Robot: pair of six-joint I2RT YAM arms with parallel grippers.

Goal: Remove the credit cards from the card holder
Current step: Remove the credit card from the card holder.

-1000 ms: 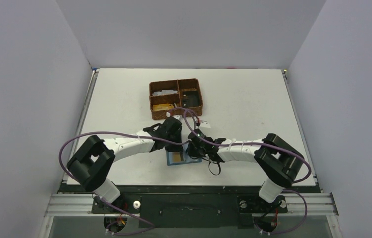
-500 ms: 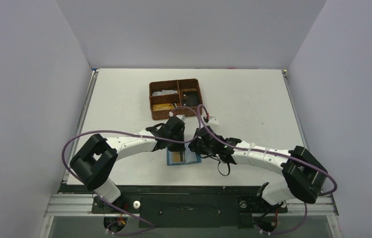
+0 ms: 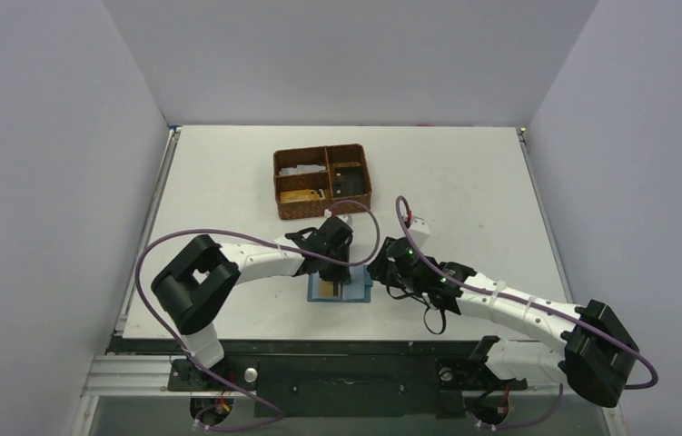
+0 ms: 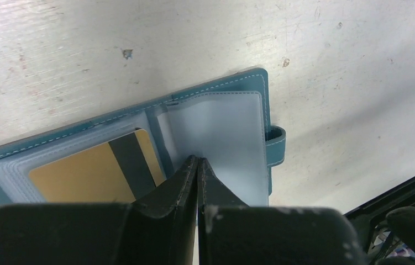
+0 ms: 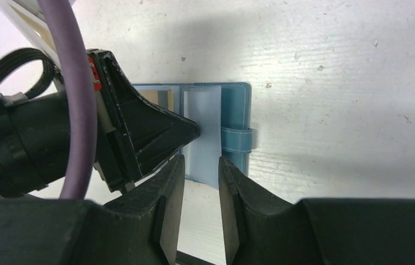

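The teal-blue card holder (image 3: 341,289) lies open and flat near the table's front edge. In the left wrist view its left panel (image 4: 6,160) holds a tan-gold credit card (image 4: 78,176) with a dark stripe. The right panel (image 4: 221,132) shows only a pale clear pocket, with the snap tab (image 4: 276,144) at its right edge. My left gripper (image 4: 198,161) is shut, its tips resting on the right panel by the spine; it also shows in the top view (image 3: 342,265). My right gripper (image 5: 200,161) is narrowly open and empty over the holder's near right edge (image 5: 232,110).
A brown woven compartment basket (image 3: 322,181) with small items stands behind the holder. The table's front edge and the black rail (image 3: 346,350) run just below the holder. My two wrists are close together over the holder.
My right arm has swung out to the right and its gripper has backed off to the holder's right edge. My left gripper has shifted right onto the holder. The holder now shows more fully.
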